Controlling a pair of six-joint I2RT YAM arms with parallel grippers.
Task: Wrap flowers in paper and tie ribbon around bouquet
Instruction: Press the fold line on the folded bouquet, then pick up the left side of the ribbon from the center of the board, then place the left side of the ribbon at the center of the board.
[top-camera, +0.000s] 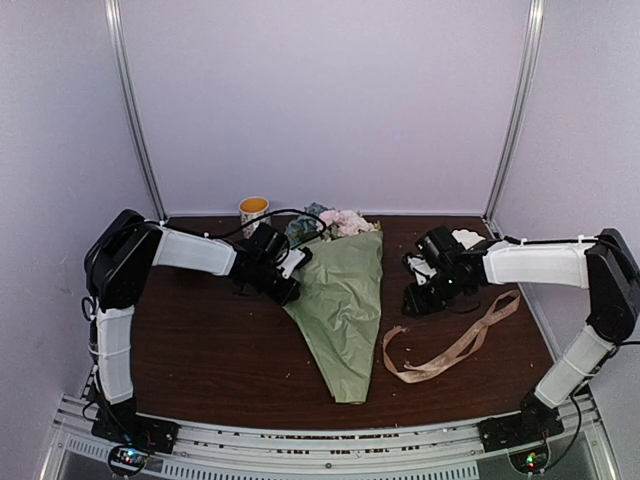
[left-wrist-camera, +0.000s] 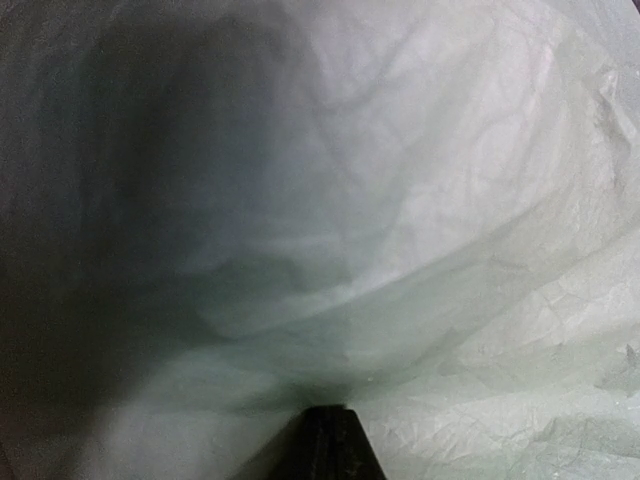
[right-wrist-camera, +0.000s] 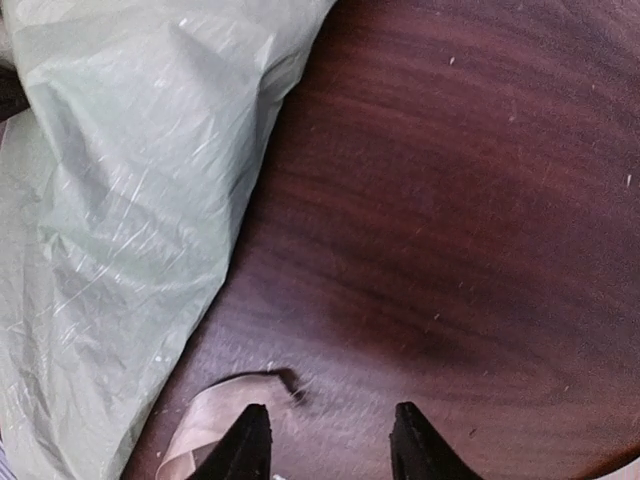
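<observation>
The bouquet (top-camera: 342, 300) lies in the middle of the table as a cone of sage-green paper (right-wrist-camera: 110, 200), point toward the near edge. Pink, white and blue flowers (top-camera: 338, 222) show at its wide far end. My left gripper (top-camera: 287, 280) sits at the cone's upper left edge. In the left wrist view its fingertips (left-wrist-camera: 333, 440) are pressed together, shut on the paper (left-wrist-camera: 380, 230), which fills the view. My right gripper (right-wrist-camera: 330, 445) stands open low over bare wood, right of the cone, nothing between its fingers. The beige ribbon (top-camera: 455, 345) lies loose; one end (right-wrist-camera: 225, 405) curls beside the left finger.
A yellow-rimmed paper cup (top-camera: 254, 212) stands at the back left of the dark wooden table (top-camera: 210, 350). A white object (top-camera: 467, 238) lies behind the right wrist. White walls close in the back and both sides.
</observation>
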